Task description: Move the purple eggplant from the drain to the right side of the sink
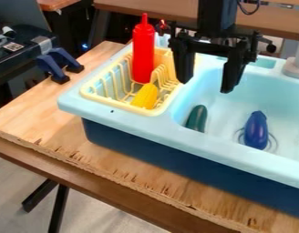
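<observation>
1. Plywood tabletop (140, 175) is nearest the camera, rough front edge showing; blue sink unit (200, 144) sits on it, pale rim over darker sides.
2. Gripper (207, 85) hangs at upper centre, over the sink between rack and basin; fingers spread wide apart, pointing down, nothing held; no contact seen.
3. Yellow dish rack (118, 105) sits at the left end of the sink unit; red squeeze bottle (143, 53) stands upright in it, nozzle up; yellow corn (146, 95) lies in the rack's front part, just in front of the bottle.
4. Basin holds two toy vegetables: dark green one (197, 118) by the left wall, partly hidden by the front rim; purple eggplant (256, 129) further right, lying over the drain ring (274, 142).
5. Handling, my read: center over the piece before dropping; keep the wide spread until the fingertips straddle its narrow width; close across the short axis, near mid-length, so it doesn't pivot.
6. Eggplant looks like the easier pick, more room around it; smooth and rounded, so likely to roll if one finger lands first; close evenly.
7. Green piece is tighter; a finger could catch the wall or rim; come down steeply.
8. Rack side needs more care; bottle is tall and tippable, wires could snag a finger; lift straight up, above bottle height, before any sideways travel.
</observation>
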### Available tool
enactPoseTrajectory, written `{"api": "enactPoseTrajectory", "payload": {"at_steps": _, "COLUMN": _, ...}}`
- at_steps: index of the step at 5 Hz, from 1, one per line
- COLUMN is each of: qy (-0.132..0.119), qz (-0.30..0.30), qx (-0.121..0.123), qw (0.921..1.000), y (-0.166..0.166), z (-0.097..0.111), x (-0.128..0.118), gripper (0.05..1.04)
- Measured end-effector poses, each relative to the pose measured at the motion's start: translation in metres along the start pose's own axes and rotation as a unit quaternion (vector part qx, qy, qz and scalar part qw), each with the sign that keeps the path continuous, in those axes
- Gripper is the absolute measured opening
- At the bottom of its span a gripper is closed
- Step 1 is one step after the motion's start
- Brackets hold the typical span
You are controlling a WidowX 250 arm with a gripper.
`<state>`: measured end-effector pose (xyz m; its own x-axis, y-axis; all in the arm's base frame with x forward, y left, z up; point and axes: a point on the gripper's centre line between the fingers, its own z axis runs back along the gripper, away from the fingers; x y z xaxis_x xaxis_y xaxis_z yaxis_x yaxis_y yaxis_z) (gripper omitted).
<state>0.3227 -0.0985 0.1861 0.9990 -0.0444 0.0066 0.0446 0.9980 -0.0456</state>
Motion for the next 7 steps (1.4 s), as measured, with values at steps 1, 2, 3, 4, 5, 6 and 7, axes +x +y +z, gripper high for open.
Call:
{"api": "enactPoseTrajectory", "payload": {"at_steps": 1, "qy": 0.020, "qz": 0.003, "qx": 0.004, "qw": 0.9998, "y": 0.001, "z": -0.013, "x": 0.000, "gripper": 1.001}}
{"api": "enactPoseTrajectory", "payload": {"at_steps": 2, "qy": -0.017, "qz": 0.012, "qx": -0.030, "qw": 0.9993, "y": -0.010, "z": -0.019, "x": 0.015, "gripper": 1.001}}
{"api": "enactPoseTrajectory", "payload": {"at_steps": 3, "qy": -0.019, "qz": 0.002, "qx": -0.068, "qw": 0.9975, "y": -0.016, "z": -0.035, "x": 0.028, "gripper": 1.001}}
{"api": "enactPoseTrajectory", "payload": {"at_steps": 4, "qy": -0.046, "qz": 0.014, "qx": -0.101, "qw": 0.9937, "y": -0.019, "z": -0.036, "x": 0.041, "gripper": 1.001}}
{"api": "enactPoseTrajectory", "payload": {"at_steps": 5, "qy": -0.020, "qz": 0.010, "qx": -0.098, "qw": 0.9950, "y": -0.026, "z": -0.061, "x": 0.049, "gripper": 1.001}}
{"api": "enactPoseTrajectory", "payload": {"at_steps": 6, "qy": -0.006, "qz": 0.001, "qx": -0.091, "qw": 0.9958, "y": -0.035, "z": -0.072, "x": 0.056, "gripper": 1.001}}
{"api": "enactPoseTrajectory", "payload": {"at_steps": 7, "qy": -0.003, "qz": -0.002, "qx": -0.091, "qw": 0.9958, "y": -0.039, "z": -0.078, "x": 0.060, "gripper": 1.001}}
